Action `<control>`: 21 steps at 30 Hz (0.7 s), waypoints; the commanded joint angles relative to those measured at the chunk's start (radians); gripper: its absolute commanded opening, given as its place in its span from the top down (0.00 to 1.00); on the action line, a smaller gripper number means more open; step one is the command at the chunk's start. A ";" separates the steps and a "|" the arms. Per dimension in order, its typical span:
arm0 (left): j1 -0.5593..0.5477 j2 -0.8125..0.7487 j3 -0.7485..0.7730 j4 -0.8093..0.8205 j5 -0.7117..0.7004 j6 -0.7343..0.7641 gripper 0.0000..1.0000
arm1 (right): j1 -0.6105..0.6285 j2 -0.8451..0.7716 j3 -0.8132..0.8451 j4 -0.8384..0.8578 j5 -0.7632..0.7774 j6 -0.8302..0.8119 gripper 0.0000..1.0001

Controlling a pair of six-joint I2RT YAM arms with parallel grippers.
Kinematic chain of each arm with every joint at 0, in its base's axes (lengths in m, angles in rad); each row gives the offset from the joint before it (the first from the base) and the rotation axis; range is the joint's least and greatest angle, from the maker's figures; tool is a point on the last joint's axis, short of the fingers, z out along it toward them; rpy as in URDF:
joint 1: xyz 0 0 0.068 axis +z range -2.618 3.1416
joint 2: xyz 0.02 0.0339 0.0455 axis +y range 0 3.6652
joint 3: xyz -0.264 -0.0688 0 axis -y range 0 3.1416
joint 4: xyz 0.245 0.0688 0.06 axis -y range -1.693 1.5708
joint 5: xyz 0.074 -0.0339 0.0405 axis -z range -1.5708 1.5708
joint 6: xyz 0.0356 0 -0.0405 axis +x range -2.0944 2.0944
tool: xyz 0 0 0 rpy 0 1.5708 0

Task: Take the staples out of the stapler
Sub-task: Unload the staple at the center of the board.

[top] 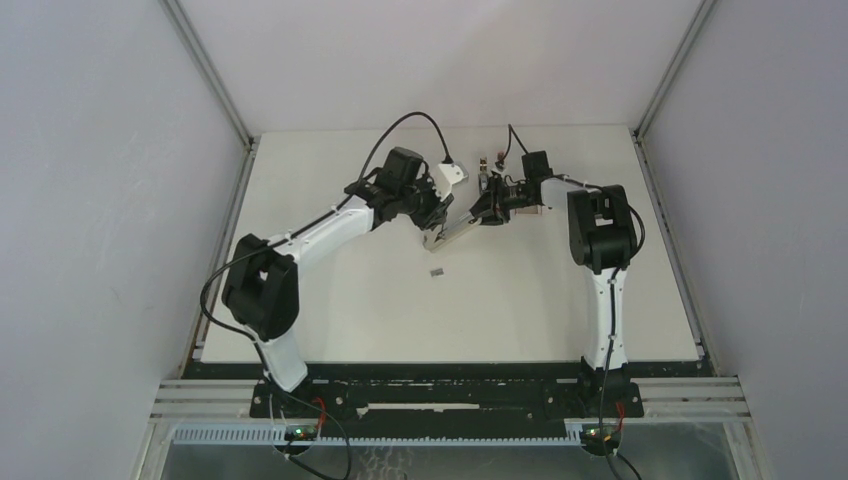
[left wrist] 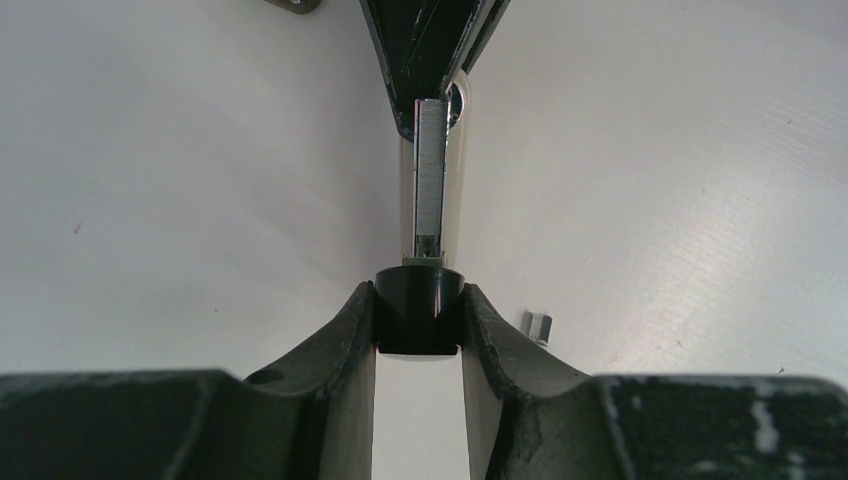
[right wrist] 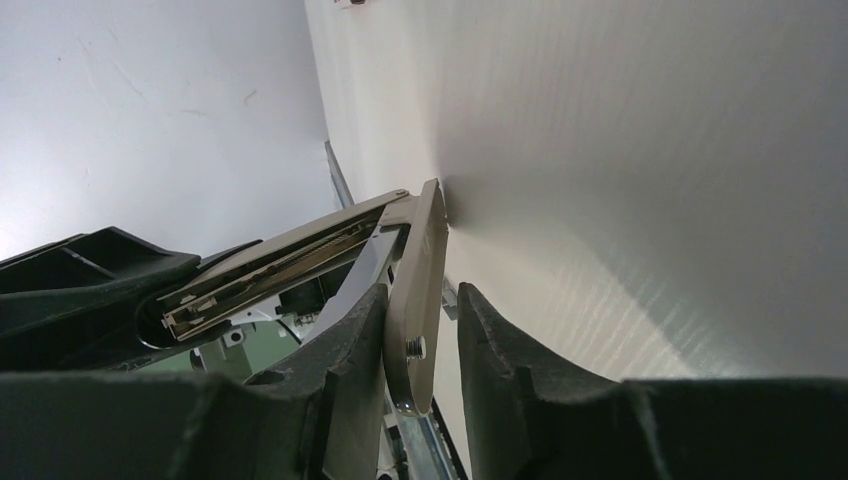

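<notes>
Left wrist: hand (left wrist: 418,305) clamps stapler (left wrist: 425,45)

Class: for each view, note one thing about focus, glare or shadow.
Top external: soft, even light, no glare on the table. Left wrist: staples crisp, near fingers softer. Right wrist: sheen across the table, stapler plate casting a shadow on it.
</notes>
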 commanded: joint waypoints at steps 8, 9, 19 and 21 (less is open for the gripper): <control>-0.009 0.053 0.087 -0.139 -0.045 0.044 1.00 | -0.044 -0.040 0.151 -0.226 0.016 -0.171 0.66; -0.010 0.053 0.087 -0.140 -0.045 0.045 1.00 | -0.044 -0.032 0.170 -0.265 0.008 -0.199 0.66; -0.011 0.067 0.115 -0.154 -0.054 0.030 1.00 | -0.039 -0.022 0.242 -0.497 0.099 -0.417 0.61; -0.011 0.068 0.115 -0.138 -0.073 0.001 1.00 | -0.038 -0.024 0.216 -0.471 0.076 -0.407 0.60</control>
